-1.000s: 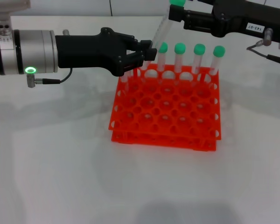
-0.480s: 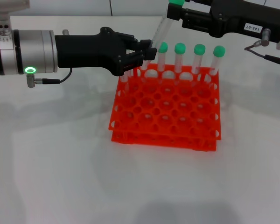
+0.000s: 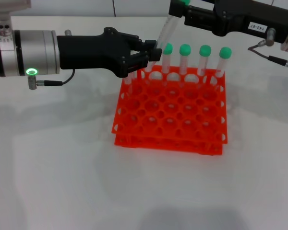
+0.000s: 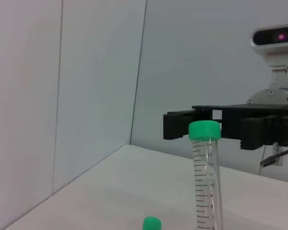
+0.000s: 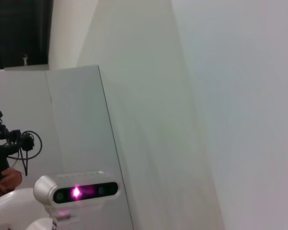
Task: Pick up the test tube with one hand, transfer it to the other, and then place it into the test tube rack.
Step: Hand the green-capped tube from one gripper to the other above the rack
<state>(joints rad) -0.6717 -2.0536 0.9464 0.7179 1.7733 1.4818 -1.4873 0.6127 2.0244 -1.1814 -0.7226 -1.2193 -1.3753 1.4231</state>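
My left gripper (image 3: 152, 52), unlabelled and on a silver wrist with a green light ring, is shut on the lower part of the test tube (image 3: 165, 31). It holds the tube tilted above the back left corner of the orange test tube rack (image 3: 170, 115). The tube's green cap (image 3: 182, 2) is at the frame's top. My right gripper (image 3: 176, 10), with the white label, is open at the cap. In the left wrist view its fingers (image 4: 177, 125) stand on either side of the capped tube (image 4: 205, 132), with a gap on one side.
Several other green-capped tubes (image 3: 205, 60) stand in the rack's back row; one cap (image 4: 152, 223) shows in the left wrist view. The rack sits on a white table (image 3: 62, 167). The right wrist view shows walls, a camera head (image 5: 77, 191), and cables and what looks like a hand at its left edge.
My right gripper has moved left, bringing its fingers up to the tube's cap. My left gripper and the tube have stayed still.
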